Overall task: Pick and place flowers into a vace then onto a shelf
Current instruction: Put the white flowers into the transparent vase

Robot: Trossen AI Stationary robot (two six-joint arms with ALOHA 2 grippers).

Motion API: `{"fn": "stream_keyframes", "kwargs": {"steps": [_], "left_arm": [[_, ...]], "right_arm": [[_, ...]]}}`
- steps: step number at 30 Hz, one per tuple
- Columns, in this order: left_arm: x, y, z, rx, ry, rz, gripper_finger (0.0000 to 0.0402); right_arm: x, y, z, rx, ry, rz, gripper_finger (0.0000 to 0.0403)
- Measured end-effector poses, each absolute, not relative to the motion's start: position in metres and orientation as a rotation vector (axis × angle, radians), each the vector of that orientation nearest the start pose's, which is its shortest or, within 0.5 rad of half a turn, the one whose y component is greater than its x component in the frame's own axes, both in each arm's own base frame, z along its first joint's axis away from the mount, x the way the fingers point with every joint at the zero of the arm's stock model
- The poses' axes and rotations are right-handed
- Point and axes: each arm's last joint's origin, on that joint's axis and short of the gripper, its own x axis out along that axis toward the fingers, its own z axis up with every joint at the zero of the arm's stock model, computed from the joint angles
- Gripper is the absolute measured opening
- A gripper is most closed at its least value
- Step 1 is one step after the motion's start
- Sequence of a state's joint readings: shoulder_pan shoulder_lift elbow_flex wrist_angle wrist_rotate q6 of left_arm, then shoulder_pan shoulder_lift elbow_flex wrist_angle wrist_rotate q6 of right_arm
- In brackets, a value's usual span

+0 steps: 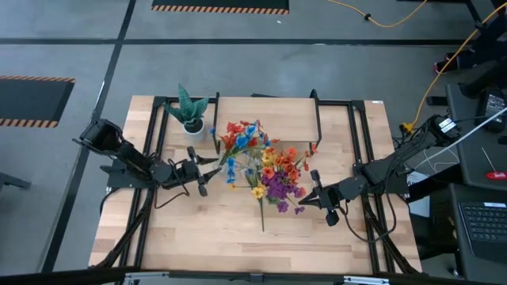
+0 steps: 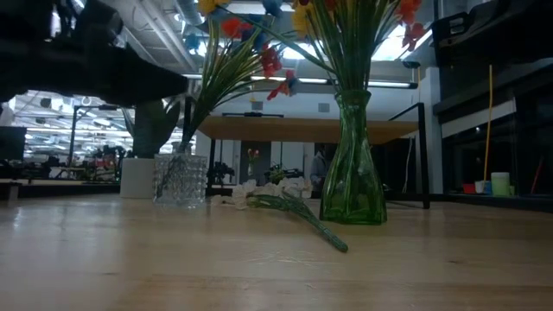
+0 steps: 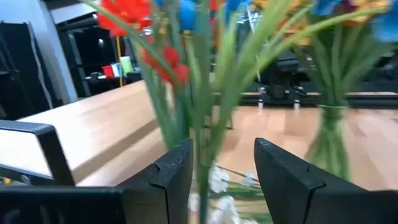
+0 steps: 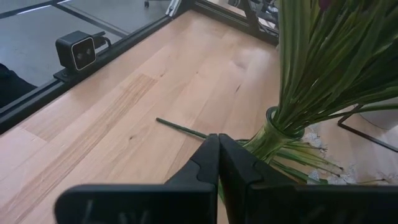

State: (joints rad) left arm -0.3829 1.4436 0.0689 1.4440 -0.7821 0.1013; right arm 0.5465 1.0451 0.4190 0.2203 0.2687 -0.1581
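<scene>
Workshop room: grey floor, hazard-striped mats, ceiling lights. Pale wooden tabletop point(image 1: 198, 229); shelf point(image 1: 285, 111) at far side. Two vases: clear textured glass vase point(image 2: 181, 180), green glass vase point(image 2: 352, 164), each holding flowers point(image 1: 265, 162). One white-flowered green stem point(image 2: 285, 200) flat on tabletop between them. One potted plant point(image 1: 190, 111). Left gripper point(image 1: 207, 172) fingers spread around stalks at clear vase. Right gripper point(image 1: 314, 190) fingers pressed together, empty, beside green vase.

Both arms are dark, near-black, built of slim tubular links with bulkier blocky joints. Black cables loop loosely along the links behind each gripper. The left gripper point(image 3: 222, 177) has two thick matte-black fingers point(image 3: 169, 180) with stepped, angular inner faces and flat tips. The right gripper point(image 4: 218, 163) shows two smooth black fingers point(image 4: 202, 165) tapering from a broad dark body.
</scene>
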Motion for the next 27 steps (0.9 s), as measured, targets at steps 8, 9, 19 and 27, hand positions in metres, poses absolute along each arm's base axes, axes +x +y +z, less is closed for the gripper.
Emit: {"fn": "stream_keyframes", "kwargs": {"steps": [8, 9, 19, 27], "left_arm": [[0.167, -0.082, 0.148, 0.065, -0.020, 0.451, 0.0164], [0.169, -0.088, 0.149, 0.077, -0.012, 0.459, 0.0164], [0.199, -0.150, 0.181, 0.128, 0.095, 0.486, 0.0149], [0.230, -0.183, 0.205, 0.031, 0.306, 0.423, 0.0134]], "right_arm": [[0.183, 0.102, 0.199, -0.317, 0.352, 0.304, 0.0010], [0.183, 0.102, 0.199, -0.317, 0.352, 0.304, 0.0010], [0.183, 0.102, 0.199, -0.316, 0.352, 0.304, 0.0010], [0.182, 0.103, 0.198, -0.264, 0.372, 0.329, 0.0010]]}}
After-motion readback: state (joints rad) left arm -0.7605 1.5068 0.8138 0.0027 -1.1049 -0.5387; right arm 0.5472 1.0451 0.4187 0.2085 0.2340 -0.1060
